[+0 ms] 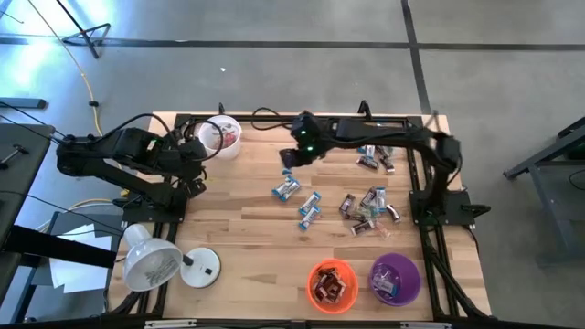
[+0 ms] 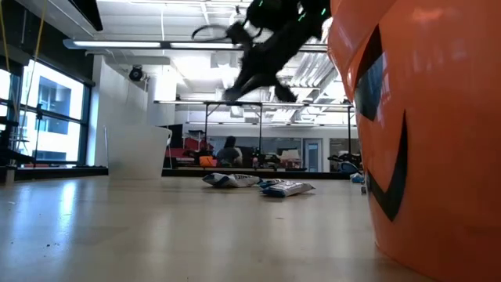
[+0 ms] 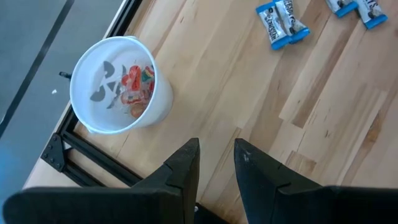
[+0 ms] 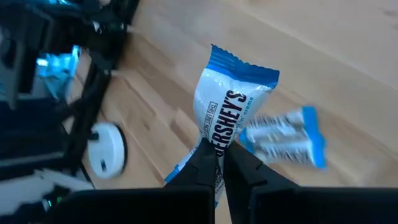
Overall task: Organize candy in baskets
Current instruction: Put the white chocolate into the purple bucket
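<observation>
Right gripper (image 4: pixel 219 155): clamped on a blue-and-white candy (image 4: pixel 227 112), lifted above the table (image 1: pixel 247 228).
Left gripper (image 3: pixel 216 158): fingers slightly apart, empty, beside white basket (image 3: pixel 118 87).
Hidden: orange basket (image 2: pixel 423 125) cut off in low view.

Place: a robotics lab or workshop.
Floor: bare grey concrete (image 1: pixel 274 73).
Ceiling: exposed ducts and strip lights (image 2: pixel 156 45).
Bench: wooden tabletop (image 1: pixel 247 238) on a black frame.

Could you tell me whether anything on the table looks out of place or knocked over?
Nothing looks knocked over: the white lamp stands at the table's front-left corner, shade held out beside its round base. Loose candy is scattered over the right half. The right claw is shut on a blue-and-white bar.
</observation>
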Available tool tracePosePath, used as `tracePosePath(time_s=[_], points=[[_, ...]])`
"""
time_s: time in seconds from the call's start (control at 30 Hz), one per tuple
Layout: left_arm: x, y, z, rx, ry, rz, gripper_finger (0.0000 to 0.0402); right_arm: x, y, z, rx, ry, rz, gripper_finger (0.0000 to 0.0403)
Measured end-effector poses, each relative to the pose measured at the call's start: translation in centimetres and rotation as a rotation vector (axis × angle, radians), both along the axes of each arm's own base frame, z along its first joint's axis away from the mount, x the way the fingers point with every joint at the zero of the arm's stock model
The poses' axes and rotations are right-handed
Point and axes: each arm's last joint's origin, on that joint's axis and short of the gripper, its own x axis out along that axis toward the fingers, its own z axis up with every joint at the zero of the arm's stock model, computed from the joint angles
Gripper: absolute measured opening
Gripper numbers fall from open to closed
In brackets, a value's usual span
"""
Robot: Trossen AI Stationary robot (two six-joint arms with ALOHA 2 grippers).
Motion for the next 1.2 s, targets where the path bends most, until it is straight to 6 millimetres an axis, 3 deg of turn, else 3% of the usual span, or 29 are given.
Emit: tracePosePath(time_s=[0.2,0.47,0.73,1.03,1.2], points=[[0.0,0.0,0.0,0.0,-0.001,0.0,0.0088,-4.7,4.0,5.2,-0.024,0.085,0.056,0.0001],[0.0,0.0,0.0,-0.006,-0.014,0.025,0.0088,-11.3,10.2,9.5,-0.028,0.238,-0.005,0.0001],[0.3,0.1,0.1,-0.008,-0.09,0.125,0.0088,-15.8,16.4,9.9,-0.01,0.44,-0.03,0.0001],[0.5,0.1,0.2,-0.037,-0.154,0.201,0.0088,-20.3,24.8,9.6,0.132,0.62,0.031,0.0],[0.5,0.1,0.2,-0.052,-0.171,0.236,0.0088,-23.1,28.2,9.5,0.175,0.678,-0.015,0.0]])
